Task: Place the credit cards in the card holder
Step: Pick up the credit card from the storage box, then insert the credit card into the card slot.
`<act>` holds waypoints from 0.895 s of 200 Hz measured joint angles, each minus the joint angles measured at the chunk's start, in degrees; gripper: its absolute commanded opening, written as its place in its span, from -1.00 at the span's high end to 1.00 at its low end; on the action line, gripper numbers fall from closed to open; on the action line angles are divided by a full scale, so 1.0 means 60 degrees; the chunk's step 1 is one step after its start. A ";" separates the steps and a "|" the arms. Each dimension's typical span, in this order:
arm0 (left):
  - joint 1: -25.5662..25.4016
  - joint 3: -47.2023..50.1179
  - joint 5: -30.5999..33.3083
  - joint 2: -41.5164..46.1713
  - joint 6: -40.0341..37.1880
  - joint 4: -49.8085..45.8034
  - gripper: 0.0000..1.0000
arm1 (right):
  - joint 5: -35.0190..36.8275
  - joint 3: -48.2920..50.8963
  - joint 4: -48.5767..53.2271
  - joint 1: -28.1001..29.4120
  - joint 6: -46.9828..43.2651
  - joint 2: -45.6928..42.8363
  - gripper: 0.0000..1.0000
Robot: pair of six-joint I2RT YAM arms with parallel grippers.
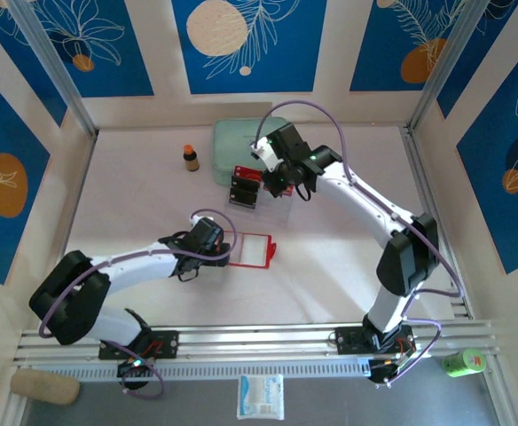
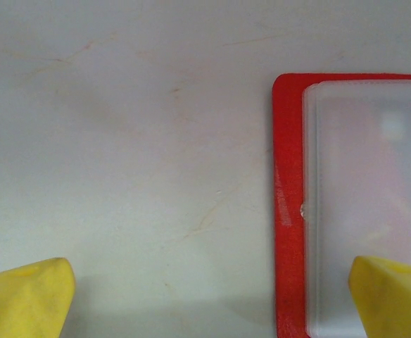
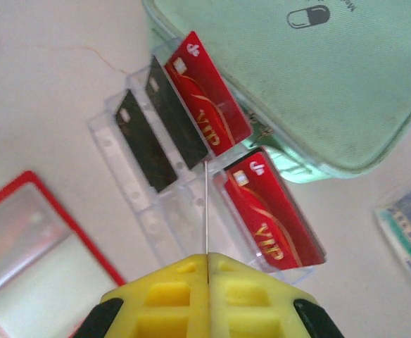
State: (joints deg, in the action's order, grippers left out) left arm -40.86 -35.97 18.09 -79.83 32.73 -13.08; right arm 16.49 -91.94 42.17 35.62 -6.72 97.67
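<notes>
On the table, the green case lies at 12 o'clock. The open holder lies mid-table, at 3 o'clock from the left claw, whose jaws stand wide apart. Cards stand in a clear rack at the case's 7 o'clock. The right claw is pinched on one card, seen edge-on.

The left arm is being held low and stretched rightward over the surface, with its gripper being held wide open, yellow fingertips far apart. The right arm is being bent at the elbow and reached up-left, with its gripper being pressed fully shut, pads together.
</notes>
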 measured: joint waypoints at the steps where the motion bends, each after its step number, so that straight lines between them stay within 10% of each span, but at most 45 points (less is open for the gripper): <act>1: 0.0000 -0.0007 0.0000 0.0015 0.0000 -0.0004 -0.99 | -0.0022 0.0025 -0.0011 0.0004 0.0033 -0.0022 1.00; 96: 0.0025 -0.1107 -0.0288 -0.0382 -0.0557 -0.0219 -0.99 | -0.2426 0.6022 -0.4149 0.0222 0.6615 -0.2911 1.00; 179: 0.0044 -0.0958 -0.0076 -0.0841 -0.0794 -0.0255 -0.99 | -0.1315 0.9194 -0.8331 0.2073 1.0510 -0.2794 1.00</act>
State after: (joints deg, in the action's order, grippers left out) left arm -40.60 -41.71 17.63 -84.88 27.97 -14.61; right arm 8.60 -36.77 -7.81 48.05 56.34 80.90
